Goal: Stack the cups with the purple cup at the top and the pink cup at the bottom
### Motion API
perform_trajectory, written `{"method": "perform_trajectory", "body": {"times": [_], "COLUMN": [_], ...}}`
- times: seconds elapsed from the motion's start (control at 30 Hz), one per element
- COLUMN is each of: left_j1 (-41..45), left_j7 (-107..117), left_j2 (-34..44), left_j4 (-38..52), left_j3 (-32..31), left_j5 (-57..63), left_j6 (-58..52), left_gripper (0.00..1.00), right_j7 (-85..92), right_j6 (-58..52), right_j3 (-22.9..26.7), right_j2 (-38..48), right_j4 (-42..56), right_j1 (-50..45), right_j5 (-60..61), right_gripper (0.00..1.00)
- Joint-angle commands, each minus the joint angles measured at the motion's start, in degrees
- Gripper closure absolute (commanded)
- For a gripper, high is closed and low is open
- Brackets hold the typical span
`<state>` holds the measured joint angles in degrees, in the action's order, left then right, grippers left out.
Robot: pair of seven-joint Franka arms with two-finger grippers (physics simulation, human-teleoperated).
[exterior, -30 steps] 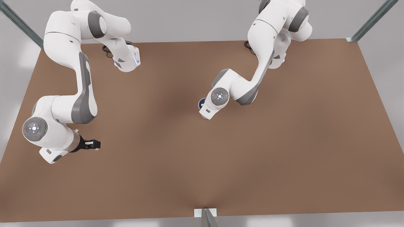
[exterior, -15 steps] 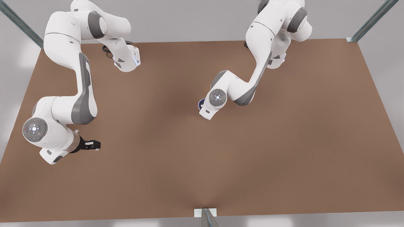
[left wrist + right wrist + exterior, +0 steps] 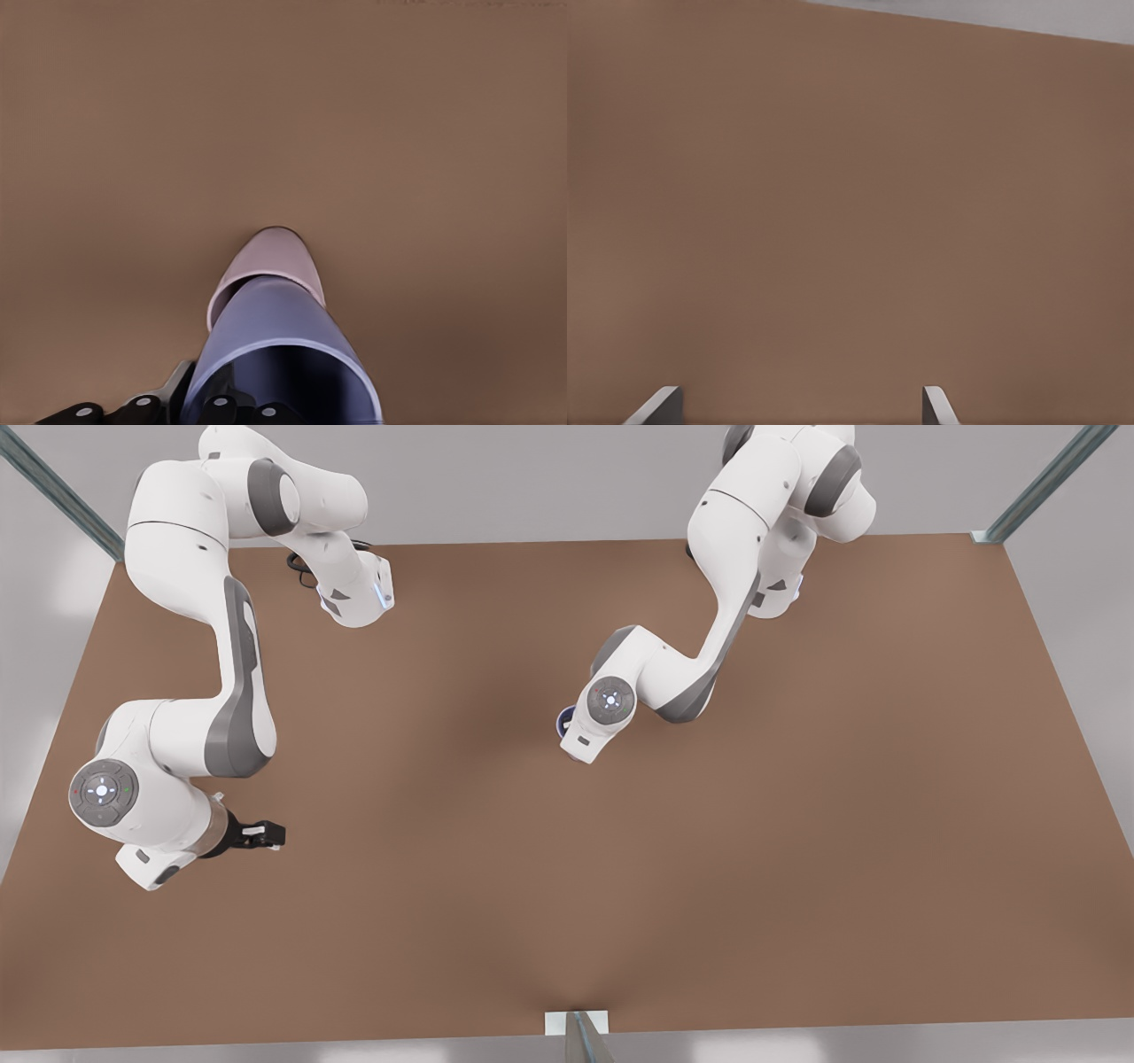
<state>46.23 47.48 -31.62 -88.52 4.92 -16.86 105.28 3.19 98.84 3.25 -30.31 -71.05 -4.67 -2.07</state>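
Note:
In the left wrist view the purple cup (image 3: 275, 341) is held by its rim in my left gripper (image 3: 221, 413), which is shut on it. Its narrow end reaches into the mouth of the pink cup (image 3: 282, 257), which stands on the brown table beneath it. In the front view this arm's wrist (image 3: 609, 700) hangs over the table's middle, and a sliver of the purple cup (image 3: 561, 718) peeks out beside it. My right gripper (image 3: 266, 833) waits at the front view's left. It is open and holds nothing, and its fingertips (image 3: 660, 404) stand wide apart over bare table.
The brown table (image 3: 797, 824) spreads wide around the cups. Both arm bases stand along the far edge. Metal frame posts (image 3: 1045, 483) stand at the corners, and a bracket (image 3: 576, 1027) sits at the near edge.
The left arm's wrist has sunk a little toward the table with the purple cup. The right arm has shifted very slightly.

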Motion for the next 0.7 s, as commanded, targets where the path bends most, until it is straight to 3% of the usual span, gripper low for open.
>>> {"method": "perform_trajectory", "body": {"times": [0.0, 0.07, 0.27, 0.3, 0.33, 0.37, 0.43, 0.53, 0.6, 0.67], "left_j1": [0.0, 0.0, -0.26, -0.53, -0.79, -0.79, -1.32, -6.76, -17.04, -25.48], "left_j7": [0.42, 0.42, 0.24, 0.16, 0.16, 0.16, 0.33, 0.24, -5.19, -27.51], "left_j2": [0.07, 0.07, 0.24, 0.33, 0.68, 1.12, 4.11, 4.72, 5.6, 7.27], "left_j4": [-0.07, -0.07, -0.07, -0.07, -0.07, -0.07, 0.63, 10.56, 17.32, 19.52], "left_j3": [0.0, 0.0, 0.0, 0.0, -0.09, 0.0, 0.79, 0.97, 1.06, 1.58], "left_j5": [0.07, 0.07, 0.07, 0.07, 0.07, 0.07, -0.02, 0.16, 0.42, 10.0], "left_j6": [0.81, 0.81, 0.72, 0.63, 0.19, -0.07, -1.91, -19.31, -21.69, -21.96], "left_gripper": [0.59, 0.49, 0.48, 0.4, 0.1, 0.01, 0.0, 0.0, 0.0, 0.0], "right_j7": [0.33, 0.41, 0.33, 0.41, 0.41, 0.41, 0.41, 0.41, 0.41, 0.41], "right_j6": [0.3, 0.3, 0.74, 0.74, 0.65, 0.65, 0.65, 0.65, 0.74, 0.74], "right_j3": [0.0, 0.0, 0.09, 0.0, 0.0, 0.0, 0.09, 0.0, 0.0, 0.0], "right_j2": [0.07, 0.07, 0.07, 0.07, 0.07, 0.07, 0.16, 0.07, 0.07, 0.07], "right_j4": [0.03, 0.03, -0.06, -0.06, -0.06, -0.06, 0.03, -0.06, -0.06, -0.06], "right_j1": [-0.08, 0.01, 0.01, 0.01, 0.01, -0.08, -0.08, 0.01, 0.01, 0.01], "right_j5": [0.05, 0.05, -0.04, -0.04, -0.04, -0.04, -0.04, -0.04, -0.04, -0.04], "right_gripper": [0.0, 0.0, 0.0, 0.0, 0.0, 0.0, 0.0, 0.0, 0.0, 0.0]}}
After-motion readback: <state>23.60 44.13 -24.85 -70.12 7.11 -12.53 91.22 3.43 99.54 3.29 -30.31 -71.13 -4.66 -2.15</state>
